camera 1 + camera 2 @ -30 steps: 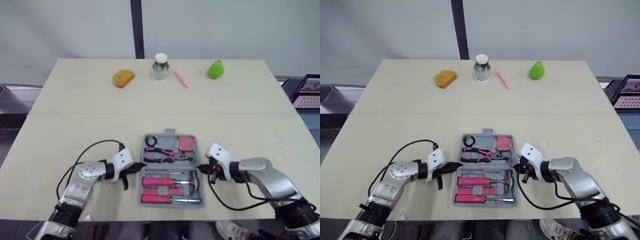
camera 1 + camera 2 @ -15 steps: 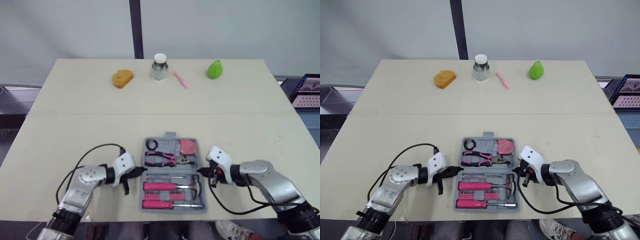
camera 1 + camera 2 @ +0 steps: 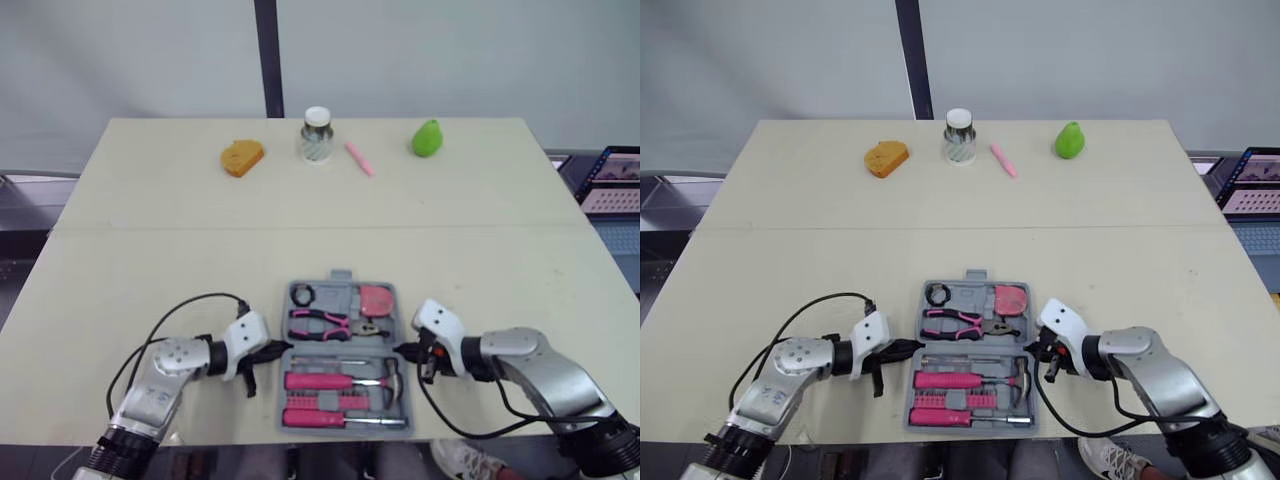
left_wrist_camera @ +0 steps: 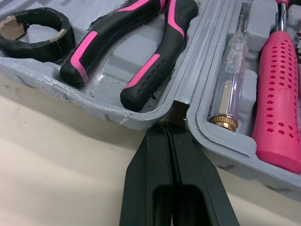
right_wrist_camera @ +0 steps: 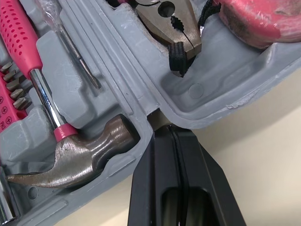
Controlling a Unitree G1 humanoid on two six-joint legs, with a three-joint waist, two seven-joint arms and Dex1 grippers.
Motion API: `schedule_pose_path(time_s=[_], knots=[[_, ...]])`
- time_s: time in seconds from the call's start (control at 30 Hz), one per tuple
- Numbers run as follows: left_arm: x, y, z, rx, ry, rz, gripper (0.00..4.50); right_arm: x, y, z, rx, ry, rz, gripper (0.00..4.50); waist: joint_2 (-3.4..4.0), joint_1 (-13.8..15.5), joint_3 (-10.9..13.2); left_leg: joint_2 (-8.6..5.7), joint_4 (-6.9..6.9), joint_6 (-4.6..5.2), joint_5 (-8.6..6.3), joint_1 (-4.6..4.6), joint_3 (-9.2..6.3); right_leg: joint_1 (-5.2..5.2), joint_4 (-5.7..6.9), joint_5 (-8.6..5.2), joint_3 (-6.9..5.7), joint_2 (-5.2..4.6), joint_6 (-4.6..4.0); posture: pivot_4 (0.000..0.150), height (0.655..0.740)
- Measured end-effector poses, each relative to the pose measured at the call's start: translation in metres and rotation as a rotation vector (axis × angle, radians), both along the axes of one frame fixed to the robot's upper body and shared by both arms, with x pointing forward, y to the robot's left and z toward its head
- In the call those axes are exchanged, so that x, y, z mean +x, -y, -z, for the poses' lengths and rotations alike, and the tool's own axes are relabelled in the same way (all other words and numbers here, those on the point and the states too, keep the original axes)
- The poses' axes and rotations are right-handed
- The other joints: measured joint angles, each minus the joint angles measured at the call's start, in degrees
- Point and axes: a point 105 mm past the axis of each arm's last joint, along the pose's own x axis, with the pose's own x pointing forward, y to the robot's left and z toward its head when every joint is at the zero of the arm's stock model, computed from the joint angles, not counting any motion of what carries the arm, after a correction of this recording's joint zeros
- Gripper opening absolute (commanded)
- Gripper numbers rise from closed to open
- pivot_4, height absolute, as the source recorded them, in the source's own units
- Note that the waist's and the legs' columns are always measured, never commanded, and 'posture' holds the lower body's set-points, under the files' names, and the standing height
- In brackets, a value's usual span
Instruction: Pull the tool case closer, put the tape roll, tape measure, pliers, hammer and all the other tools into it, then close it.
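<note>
Our left gripper (image 3: 279, 349) has its two black fingers pressed together, tips tucked into the hinge notch on the left side of the open grey plastic tool case (image 3: 340, 274), which lies near the table's front edge between both arms. Inside we see the black tape roll (image 3: 302, 293), the pink-and-black pliers (image 3: 322, 322), the pink tape measure (image 3: 375, 296) and the steel-headed hammer (image 5: 84, 160) all seated. The right gripper (image 3: 401, 349), fingers likewise together, noses the opposite hinge notch, and by our reckoning only the closing is left.

Grey tool case (image 3: 341, 277) laid open flat nr front edge of table (image 3: 150, 250). Tape roll (image 3: 303, 294), pliers (image 3: 325, 322), tape measure (image 3: 376, 298) seated in far half; hammer (image 3: 392, 374), screwdrivers (image 3: 320, 380) in near half.
</note>
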Motion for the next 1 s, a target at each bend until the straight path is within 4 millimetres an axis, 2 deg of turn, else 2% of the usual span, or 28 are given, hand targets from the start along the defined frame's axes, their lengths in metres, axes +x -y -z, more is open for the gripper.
schedule_pose_path(time_s=[0.8, 1.0], knots=[[-0.007, -0.003, -0.001, 0.017, -0.015, -0.011, 0.02, -0.002, -0.003, 0.0, 0.004, -0.009, -0.007, 0.0, 0.0, -0.1, 0.0, 0.05, -0.01, -0.04, -0.03, 0.0, 0.01, -0.03, -0.03, 0.0, 0.03, 0.01, 0.0, 0.15, 0.695], [-0.005, -0.011, -0.003, 0.04, 0.003, -0.021, 0.02, -0.002, -0.003, -0.002, 0.012, 0.001, -0.025, 0.0, 0.01, -0.5, 0.0, 0.11, -0.02, -0.07, -0.03, 0.0, 0.02, -0.04, -0.03, -0.01, 0.03, 0.01, -0.02, 0.15, 0.695]])
